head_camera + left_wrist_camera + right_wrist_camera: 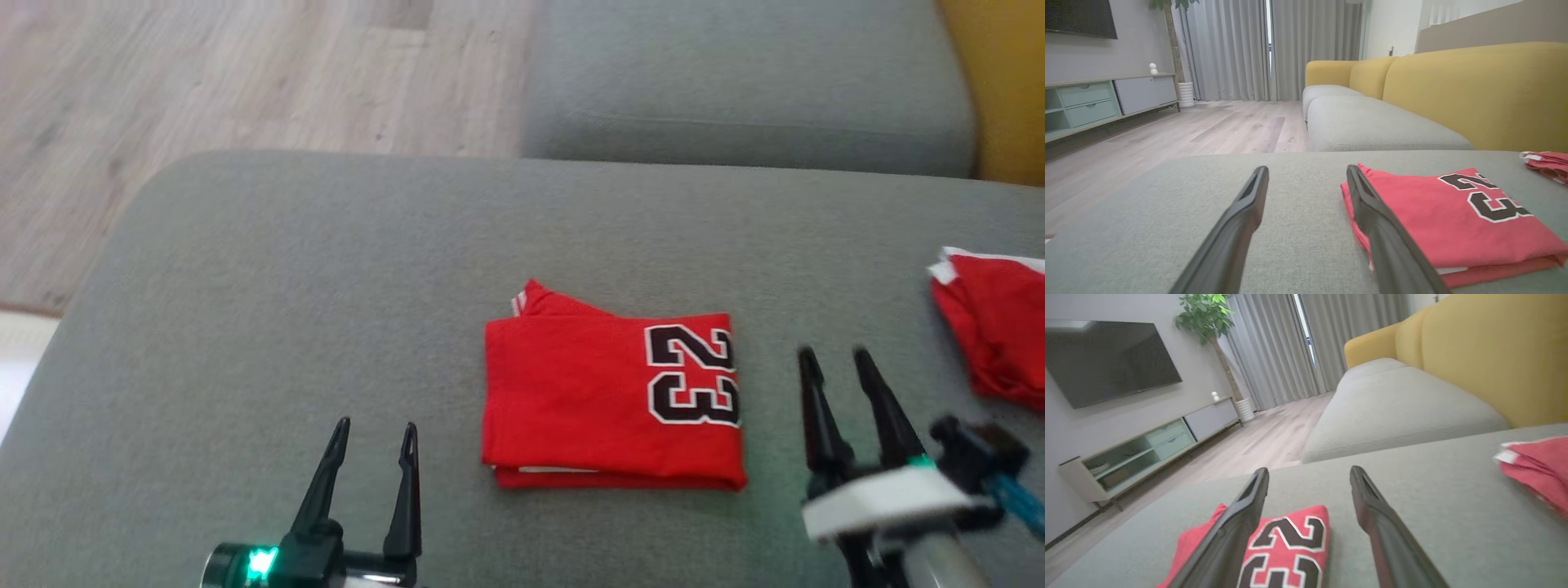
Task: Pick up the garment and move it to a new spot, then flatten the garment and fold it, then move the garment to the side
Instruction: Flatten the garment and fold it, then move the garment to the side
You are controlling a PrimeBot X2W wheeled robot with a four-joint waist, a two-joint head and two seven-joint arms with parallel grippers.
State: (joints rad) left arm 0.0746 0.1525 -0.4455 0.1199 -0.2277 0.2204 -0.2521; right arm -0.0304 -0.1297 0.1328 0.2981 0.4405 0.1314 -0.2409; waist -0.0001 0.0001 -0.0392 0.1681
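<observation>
Lying folded on the grey cushion (286, 286), the garment (612, 400) shows its 23 upward. The left gripper (376, 425) and right gripper (833, 353) flank it, fingers apart and empty. Folding looks done. Moving it aside calls for pinching all layers together.

Two red fabric garments are counted: one folded red jersey with a black 23 (604, 392) in the middle and one rumpled red garment with white trim (996, 327) at the right. There are two grey upholstered seat cushions, the near cushion (245, 327) and the far cushion (735, 82). There are two black two-fingered grippers, the left gripper (376, 425) and the right gripper (833, 353). There is also one flat black television (1106, 359), one leafy potted plant (1208, 314) and one long low cabinet (1147, 449).
</observation>
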